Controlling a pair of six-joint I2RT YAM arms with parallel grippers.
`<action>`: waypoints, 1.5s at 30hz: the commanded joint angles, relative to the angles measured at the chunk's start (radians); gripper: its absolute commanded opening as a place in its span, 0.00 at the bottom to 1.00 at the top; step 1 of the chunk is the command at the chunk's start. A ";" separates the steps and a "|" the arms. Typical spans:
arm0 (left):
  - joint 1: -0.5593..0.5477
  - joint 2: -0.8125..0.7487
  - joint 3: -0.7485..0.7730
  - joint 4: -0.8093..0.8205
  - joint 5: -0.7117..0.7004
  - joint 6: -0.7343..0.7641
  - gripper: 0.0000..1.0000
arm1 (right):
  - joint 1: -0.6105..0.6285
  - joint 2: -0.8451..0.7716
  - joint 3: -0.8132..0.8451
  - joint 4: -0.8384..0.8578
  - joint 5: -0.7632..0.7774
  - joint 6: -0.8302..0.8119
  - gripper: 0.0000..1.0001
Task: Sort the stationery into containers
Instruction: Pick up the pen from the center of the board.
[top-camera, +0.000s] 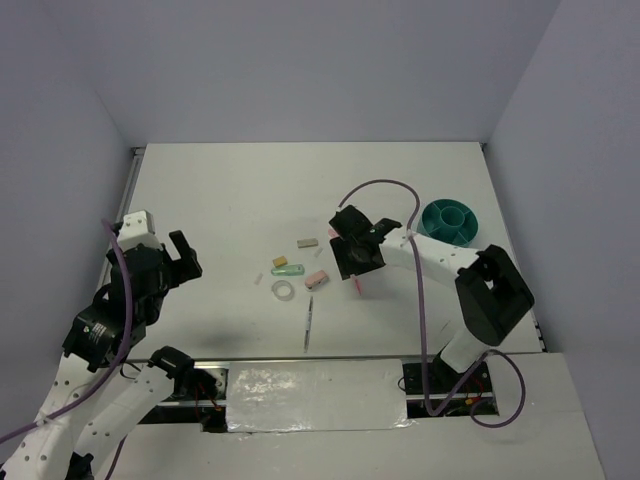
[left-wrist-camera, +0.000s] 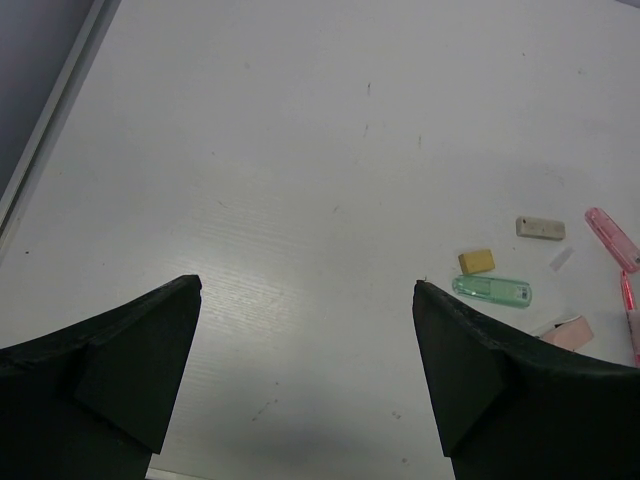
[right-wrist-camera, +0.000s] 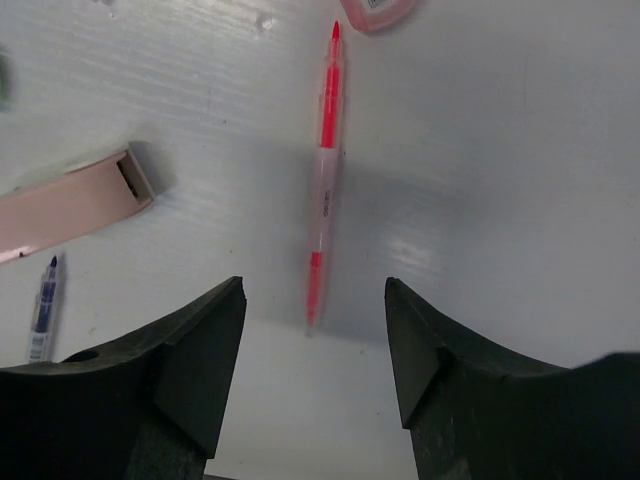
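Two robot arms work a white table strewn with stationery. At the centre of the overhead view the right claw hangs low over a pink pen, its jaws apart on either side of the pen's near end and touching nothing. At the left of that view the left claw is spread wide and empty over bare tabletop. The teal organiser stands near the right edge, well apart from the scatter; whether anything lies in it is too small to tell. A pink block lies just beside the pen, with a tape ring and a grey pen lower in the overhead frame. The trouble likely lies in the grip. The jaws straddle the pen close to its tip rather than its middle, so a pinch there may let the thin barrel pivot, droop or slide free on the lift. It could then miss its compartment on the way to the organiser. A descent that runs too low could scrape the fingertips on the table, and a sideways drift could shove the pink block out of place.
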 joint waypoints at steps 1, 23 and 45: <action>-0.002 -0.003 -0.008 0.049 0.015 0.002 0.99 | -0.025 0.049 0.063 0.051 -0.012 -0.030 0.65; -0.002 -0.009 -0.009 0.055 0.027 0.007 0.99 | -0.073 0.207 0.041 0.098 -0.124 -0.056 0.22; -0.002 0.193 0.087 0.001 0.191 -0.010 0.99 | -0.053 -0.540 -0.132 0.086 -0.265 0.005 0.00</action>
